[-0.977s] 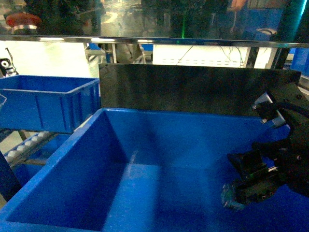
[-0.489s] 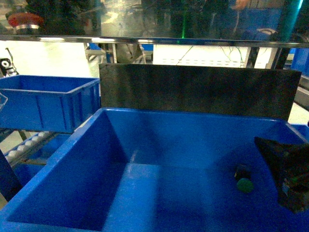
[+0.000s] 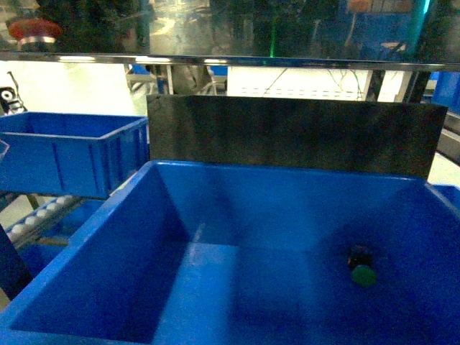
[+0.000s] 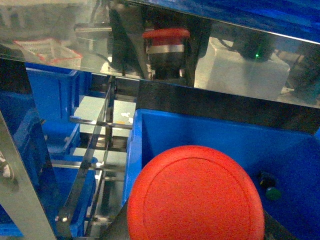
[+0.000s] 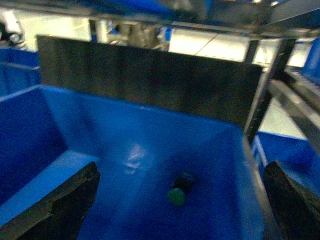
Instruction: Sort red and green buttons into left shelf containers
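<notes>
Green button (image 3: 363, 271) is seen in the head view lying on the floor of the near blue bin (image 3: 115, 215), toward its right side, with neither arm in sight. From the left wrist camera the red button (image 4: 195, 195) fills the lower frame above the bin's left rim, presumably held, though the left gripper's fingers are hidden, so its grip cannot be told. From the right wrist camera, blurred, the right gripper (image 5: 182, 200) is shown spread wide and empty, only its two dark fingertips (image 5: 60, 205) cut off at the edges, with the green button lying below.

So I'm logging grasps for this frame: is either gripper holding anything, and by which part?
The right gripper is open and empty; the green button lies in the blue bin. The red button fills the left wrist view, seemingly held below its cap, grip hidden.
</notes>
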